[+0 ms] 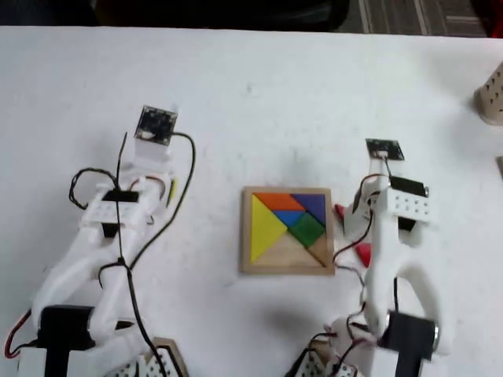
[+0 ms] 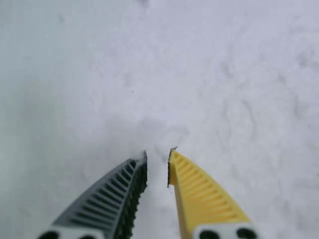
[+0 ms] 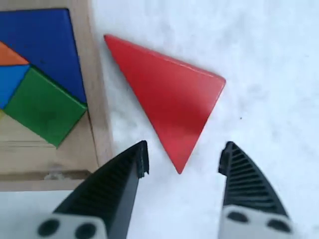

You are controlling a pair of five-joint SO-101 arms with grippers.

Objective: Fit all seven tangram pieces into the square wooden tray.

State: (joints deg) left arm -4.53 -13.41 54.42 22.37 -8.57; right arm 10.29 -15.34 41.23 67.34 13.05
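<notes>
The square wooden tray lies mid-table. It holds a yellow triangle, an orange piece, a purple-blue triangle, a blue piece and a green square; its near right part shows bare wood. A red triangle lies flat on the table just outside the tray's right rim. My right gripper is open, its fingers on either side of the triangle's nearest corner. The right arm covers part of the red triangle. My left gripper, well left of the tray, is nearly shut and holds nothing.
A pale wooden block with holes stands at the table's far right edge. A small wooden piece sits by the left arm's base. Black cables hang off the left arm. White tabletop stretches behind the tray.
</notes>
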